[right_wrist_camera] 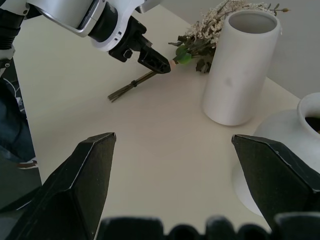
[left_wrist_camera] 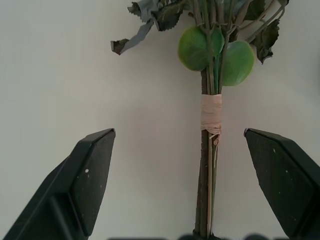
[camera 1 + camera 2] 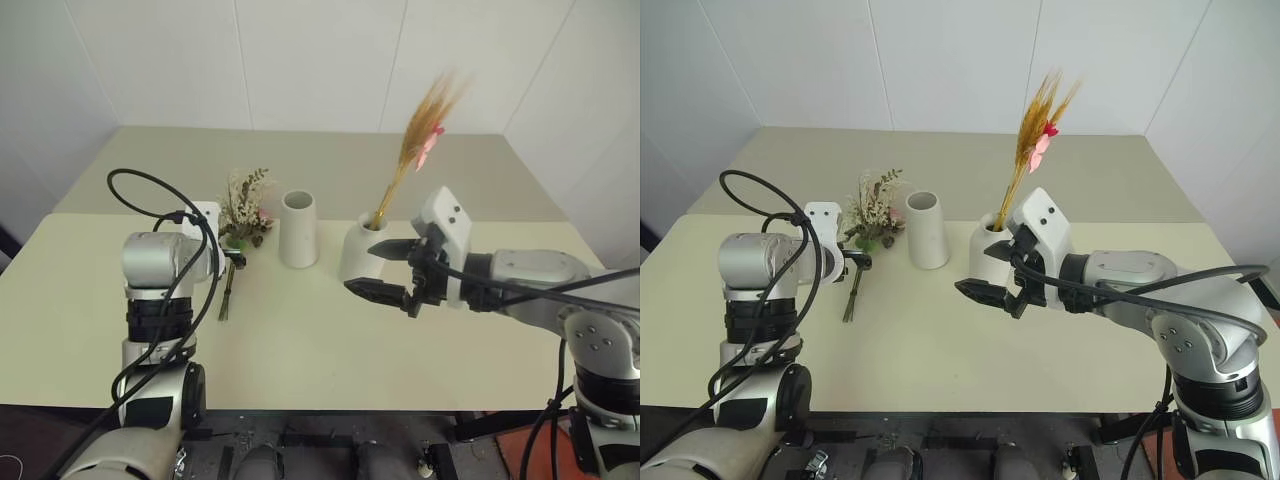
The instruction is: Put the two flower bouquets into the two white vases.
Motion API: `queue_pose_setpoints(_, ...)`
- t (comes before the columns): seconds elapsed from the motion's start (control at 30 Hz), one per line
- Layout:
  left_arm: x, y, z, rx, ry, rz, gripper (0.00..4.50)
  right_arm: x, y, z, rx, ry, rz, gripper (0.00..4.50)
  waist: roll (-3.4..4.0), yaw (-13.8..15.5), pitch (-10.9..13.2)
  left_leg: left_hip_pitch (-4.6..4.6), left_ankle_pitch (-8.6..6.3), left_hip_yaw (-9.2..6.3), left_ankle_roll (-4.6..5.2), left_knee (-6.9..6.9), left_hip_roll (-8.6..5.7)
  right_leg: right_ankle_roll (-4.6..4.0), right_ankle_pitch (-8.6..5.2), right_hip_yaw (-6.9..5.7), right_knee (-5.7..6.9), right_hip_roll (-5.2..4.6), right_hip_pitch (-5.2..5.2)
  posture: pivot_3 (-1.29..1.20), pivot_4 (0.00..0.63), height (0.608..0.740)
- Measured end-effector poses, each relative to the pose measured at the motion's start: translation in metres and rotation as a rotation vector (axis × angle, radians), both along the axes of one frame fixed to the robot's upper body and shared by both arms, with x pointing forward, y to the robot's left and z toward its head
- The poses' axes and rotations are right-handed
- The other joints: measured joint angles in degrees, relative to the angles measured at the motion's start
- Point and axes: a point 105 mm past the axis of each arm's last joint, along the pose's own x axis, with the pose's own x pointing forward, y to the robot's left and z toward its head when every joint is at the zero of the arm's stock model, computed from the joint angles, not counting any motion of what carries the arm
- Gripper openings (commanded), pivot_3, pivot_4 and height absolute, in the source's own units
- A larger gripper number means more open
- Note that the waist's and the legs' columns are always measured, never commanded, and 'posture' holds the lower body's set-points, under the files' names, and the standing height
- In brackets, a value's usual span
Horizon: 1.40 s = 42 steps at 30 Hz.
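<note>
Your left tool (image 2: 180, 185) hangs wide open and empty astride the bushy bouquet's (image 3: 243, 215) stems on the surface (image 3: 300, 340), ready to pinch. The slim bouquet (image 3: 420, 140) already stands in the rounded vase (image 3: 358, 250); your right tool (image 3: 385, 268) is open, empty. The tall vase (image 3: 298, 228) awaits.

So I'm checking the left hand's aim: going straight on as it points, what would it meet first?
Probably the taped stems of the bushy bouquet lying on the table; the open left hand straddles them.
</note>
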Motion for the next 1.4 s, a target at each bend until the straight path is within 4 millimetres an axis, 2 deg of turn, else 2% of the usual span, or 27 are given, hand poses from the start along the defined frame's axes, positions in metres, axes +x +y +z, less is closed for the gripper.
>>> queue_pose_setpoints(0.13, 0.009, -0.003, -0.001, -0.02, 0.027, -0.017, 4.5, -0.001, -0.001, -0.001, -0.009, 0.001, -0.014, 4.44, 0.0, 0.0, 0.0, 0.05, 0.0, -0.02, 0.0, 0.0, -0.01, 0.0, 0.0, 0.0, 0.05, 0.01, 0.01, 0.0, 0.15, 0.74)
queue_pose_setpoints(0.17, 0.012, -0.004, -0.002, -0.026, 0.034, -0.019, 4.32, -0.001, -0.001, -0.001, -0.007, 0.002, -0.015, 4.48, 0.0, 0.0, 0.0, 0.07, 0.0, -0.02, 0.0, 0.0, 0.0, 0.0, 0.0, 0.0, 0.06, 0.01, 0.02, 0.0, 0.15, 0.74)
queue_pose_setpoints(0.27, 0.02, 0.0, -0.001, -0.03, 0.048, -0.004, 3.59, -0.001, -0.002, -0.001, -0.008, 0.005, -0.025, 4.5, 0.0, -0.1, 0.0, 0.06, 0.0, -0.02, 0.0, 0.0, -0.01, 0.01, -0.01, 0.0, 0.03, 0.01, 0.02, 0.0, 0.15, 0.74)
queue_pose_setpoints(0.43, 0.026, 0.003, -0.012, -0.109, 0.098, 0.014, 1.93, -0.002, -0.003, -0.003, -0.011, 0.009, -0.041, 4.5, 0.0, -0.1, 0.0, 0.04, 0.0, -0.03, 0.0, 0.0, -0.02, 0.01, 0.0, -0.01, 0.05, 0.01, 0.01, 0.0, 0.15, 0.74)
queue_pose_setpoints(0.6, 0.033, 0.006, -0.016, -0.118, 0.093, 0.024, 0.27, -0.001, -0.006, -0.008, -0.016, 0.022, -0.062, 4.5, 0.0, -0.1, 0.0, 0.03, 0.0, -0.03, 0.0, 0.0, -0.02, 0.01, 0.0, -0.01, 0.04, 0.0, 0.01, 0.0, 0.15, 0.74)
queue_pose_setpoints(0.63, 0.034, 0.007, -0.016, -0.116, 0.09, 0.026, 0.14, -0.001, -0.006, -0.008, -0.017, 0.023, -0.065, 4.5, 0.0, -0.1, 0.0, 0.03, 0.0, -0.03, 0.0, 0.0, -0.02, 0.02, 0.0, -0.01, 0.05, 0.0, 0.02, 0.0, 0.15, 0.74)
queue_pose_setpoints(0.73, 0.041, 0.01, -0.009, -0.106, 0.021, 0.034, 0.14, 0.0, -0.008, -0.01, -0.022, 0.028, -0.074, 4.5, -0.01, -0.1, 0.0, 0.03, 0.0, -0.04, 0.0, 0.0, -0.02, 0.02, 0.0, -0.01, 0.05, 0.0, 0.01, 0.0, 0.15, 0.74)
queue_pose_setpoints(0.83, 0.053, 0.013, 0.013, -0.08, -0.172, 0.033, 0.14, -0.001, -0.011, -0.014, -0.033, 0.035, -0.083, 4.5, -0.02, 0.0, 0.0, -0.02, 0.0, -0.04, 0.0, -0.01, -0.01, 0.02, 0.0, -0.01, 0.05, -0.01, 0.0, 0.0, 0.15, 0.74)
queue_pose_setpoints(0.93, 0.057, 0.004, 0.05, -0.194, -0.34, -0.025, 0.14, -0.003, -0.014, -0.018, -0.037, 0.046, -0.097, 4.5, -0.04, 0.0, 0.0, -0.07, 0.0, -0.04, 0.0, 0.0, -0.02, 0.05, 0.02, -0.02, 0.1, -0.03, -0.02, 0.0, 0.15, 0.74)
queue_pose_setpoints(1.1, 0.051, -0.012, 0.143, -0.413, -0.743, -0.217, 0.14, -0.008, -0.026, -0.02, -0.028, 0.016, -0.156, 4.5, -0.04, 0.1, 0.0, -0.04, 0.0, -0.04, 0.0, 0.01, -0.04, 0.07, 0.03, -0.03, -0.03, -0.04, 0.03, 0.0, 0.15, 0.74)
queue_pose_setpoints(1.17, 0.045, -0.016, 0.17, -0.469, -0.876, -0.313, 0.14, -0.012, -0.028, -0.025, -0.029, 0.013, -0.171, 4.5, -0.04, 0.0, 0.0, 0.03, 0.0, -0.03, 0.0, 0.01, -0.05, 0.07, 0.03, -0.01, -0.03, -0.04, 0.08, 0.0, 0.15, 0.74)
queue_pose_setpoints(1.27, 0.039, -0.026, 0.19, -0.564, -1.031, -0.464, 0.14, -0.016, -0.029, -0.03, -0.028, 0.004, -0.191, 4.5, -0.04, 0.0, 0.0, 0.09, 0.01, -0.02, 0.0, 0.05, -0.04, 0.07, 0.02, -0.02, -0.01, -0.01, 0.14, 0.0, 0.15, 0.74)
queue_pose_setpoints(1.4, 0.041, -0.035, 0.195, -0.739, -1.138, -0.599, 0.14, -0.018, -0.024, -0.028, 0.017, -0.049, -0.217, 4.5, -0.04, -0.1, 0.0, 0.04, 0.01, -0.02, 0.01, 0.12, -0.04, 0.09, 0.01, -0.02, -0.04, 0.01, 0.15, 0.0, 0.15, 0.74)
